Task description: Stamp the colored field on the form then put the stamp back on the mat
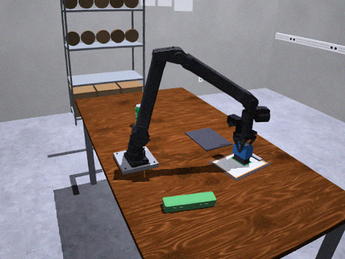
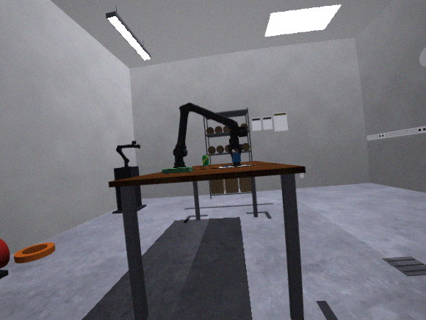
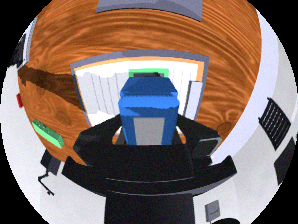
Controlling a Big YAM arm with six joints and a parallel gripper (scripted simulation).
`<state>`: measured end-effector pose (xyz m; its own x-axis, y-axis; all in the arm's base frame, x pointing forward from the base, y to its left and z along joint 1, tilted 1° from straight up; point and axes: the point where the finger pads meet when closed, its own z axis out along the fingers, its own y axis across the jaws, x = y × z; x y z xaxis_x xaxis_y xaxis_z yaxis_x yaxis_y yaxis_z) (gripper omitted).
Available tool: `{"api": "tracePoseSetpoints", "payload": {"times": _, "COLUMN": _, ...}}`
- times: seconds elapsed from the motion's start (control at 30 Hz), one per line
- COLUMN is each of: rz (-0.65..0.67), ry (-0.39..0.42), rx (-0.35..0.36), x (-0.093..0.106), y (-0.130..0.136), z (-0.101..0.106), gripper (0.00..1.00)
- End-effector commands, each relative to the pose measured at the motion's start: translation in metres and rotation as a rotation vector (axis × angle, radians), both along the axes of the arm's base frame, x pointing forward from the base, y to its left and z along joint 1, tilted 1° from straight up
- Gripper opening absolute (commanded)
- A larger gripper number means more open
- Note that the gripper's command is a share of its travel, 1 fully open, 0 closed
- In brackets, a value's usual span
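My gripper [image 1: 243, 143] [image 2: 236, 153] [image 3: 148, 113] is shut on the blue stamp [image 1: 243, 152] [image 2: 236, 158] [image 3: 149, 106] and holds it upright from above. The stamp's dark base sits on the green field [image 1: 249, 162] [image 3: 148, 72] of the white form [image 1: 243, 170] [image 3: 96, 90], which lies on an orange-edged clipboard [image 1: 265, 164]. Only thin green edges of the field show around the stamp. The grey mat [image 1: 208, 138] lies on the table just beyond the form, with nothing on it.
A green box [image 1: 189, 201] [image 2: 178, 169] [image 3: 47, 132] lies near the table's front. A green can [image 1: 137, 112] [image 2: 206, 160] stands behind the arm's base plate [image 1: 120, 161]. A shelf rack [image 1: 104, 45] stands behind the table.
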<state>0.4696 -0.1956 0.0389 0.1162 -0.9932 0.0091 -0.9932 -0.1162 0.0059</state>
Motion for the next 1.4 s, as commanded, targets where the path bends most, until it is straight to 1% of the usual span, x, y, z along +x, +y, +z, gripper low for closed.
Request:
{"api": "tracePoseSetpoints", "payload": {"times": 0.0, "rz": 0.015, "ry": 0.01, "rx": 0.005, "x": 0.004, "y": 0.0, "z": -0.024, "gripper": 0.33}}
{"api": "tracePoseSetpoints", "payload": {"times": 0.53, "rz": 0.015, "ry": 0.011, "rx": 0.006, "x": 0.003, "y": 0.0, "z": -0.026, "gripper": 0.33}}
{"api": "tracePoseSetpoints", "payload": {"times": 0.7, "rz": 0.013, "ry": 0.012, "rx": 0.006, "x": 0.002, "y": 0.0, "z": -0.04, "gripper": 0.33}}
{"api": "tracePoseSetpoints", "payload": {"times": 0.77, "rz": 0.013, "ry": 0.012, "rx": 0.006, "x": 0.002, "y": 0.0, "z": -0.042, "gripper": 0.33}}
{"api": "tracePoseSetpoints", "payload": {"times": 1.37, "rz": 0.013, "ry": 0.009, "rx": 0.005, "x": 0.004, "y": -0.001, "z": -0.041, "gripper": 0.33}}
